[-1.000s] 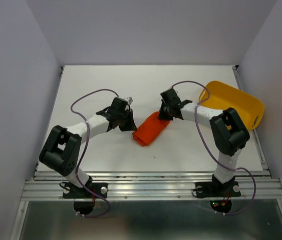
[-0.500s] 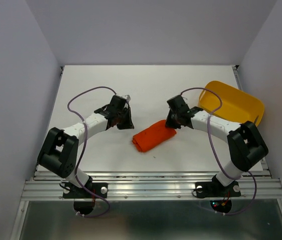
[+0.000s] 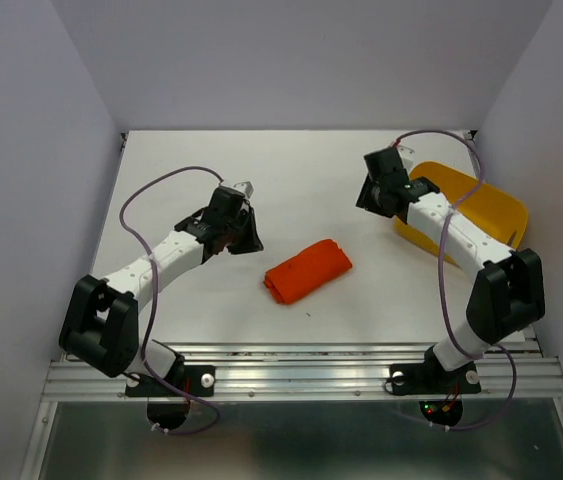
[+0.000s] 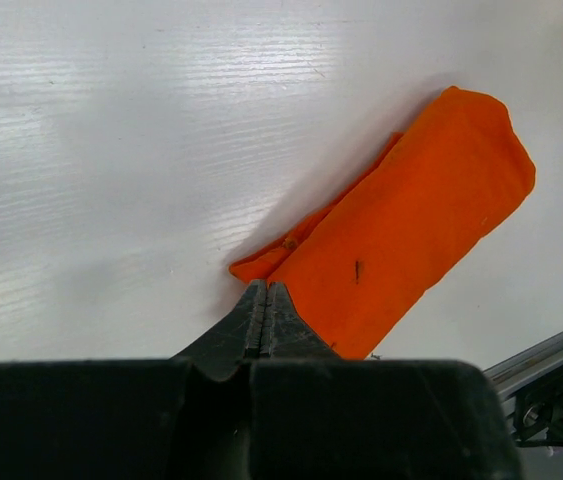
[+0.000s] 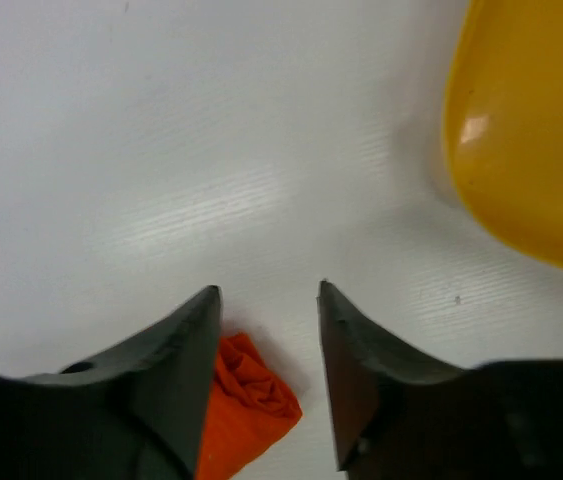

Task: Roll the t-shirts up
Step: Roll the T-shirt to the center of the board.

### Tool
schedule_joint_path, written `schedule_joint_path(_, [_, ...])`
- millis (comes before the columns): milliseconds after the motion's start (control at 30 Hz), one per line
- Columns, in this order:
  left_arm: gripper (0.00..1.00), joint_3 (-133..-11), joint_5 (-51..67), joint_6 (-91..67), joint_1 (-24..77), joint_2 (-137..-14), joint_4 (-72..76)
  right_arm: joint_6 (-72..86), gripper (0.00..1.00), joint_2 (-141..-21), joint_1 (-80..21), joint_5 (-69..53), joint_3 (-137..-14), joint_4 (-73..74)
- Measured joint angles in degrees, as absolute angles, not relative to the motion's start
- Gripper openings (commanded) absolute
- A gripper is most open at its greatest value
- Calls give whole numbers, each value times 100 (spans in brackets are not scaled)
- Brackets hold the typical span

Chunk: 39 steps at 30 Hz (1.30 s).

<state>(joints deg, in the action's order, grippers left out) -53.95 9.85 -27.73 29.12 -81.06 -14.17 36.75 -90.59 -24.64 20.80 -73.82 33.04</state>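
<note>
The orange-red t-shirt point(image 3: 307, 270) lies rolled into a short bundle on the white table, slanting from lower left to upper right. No gripper touches it. My left gripper point(image 3: 244, 237) hangs just left of the roll, jaws pressed together and empty; in the left wrist view its tips point(image 4: 265, 292) point at the roll's near end point(image 4: 401, 240). My right gripper point(image 3: 370, 197) is raised up and to the right of the roll, near the yellow tub. Its jaws stand apart point(image 5: 269, 292) with nothing between them, and the roll's end point(image 5: 246, 395) shows below them.
A yellow plastic tub point(image 3: 471, 212) sits at the right edge of the table, partly under the right arm; its rounded side point(image 5: 531, 140) fills the upper right of the right wrist view. Grey walls enclose the table on three sides. The metal rail point(image 3: 301, 375) runs along the near edge.
My right gripper let go of the roll's upper right end, opened, and lifted away toward the yellow tub. The roll stayed on the table. My left gripper drew back slightly left.
</note>
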Motion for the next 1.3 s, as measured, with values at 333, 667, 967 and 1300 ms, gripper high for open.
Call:
schedule_joint_path(333, [0,-5282,987,-2818,2899,-7841,-1455,3133,100,-9258,-1347,2257,-8289,3446])
schedule_joint_path(667, [0,-5168,1000,-2840,2880,-7789,-1474,2762,95,-10543,-1245,1500,-8602,3625])
schedule_joint_path(967, [0,-4934,1002,-2947,2877,-7778,-1422,2447,96,-10197,-1258,646,-8278,3559])
schedule_joint_path(1300, [1,-4733,1072,-3140,2877,-8014,-1179,2165,96,-9845,-1704,-283,-8082,3605])
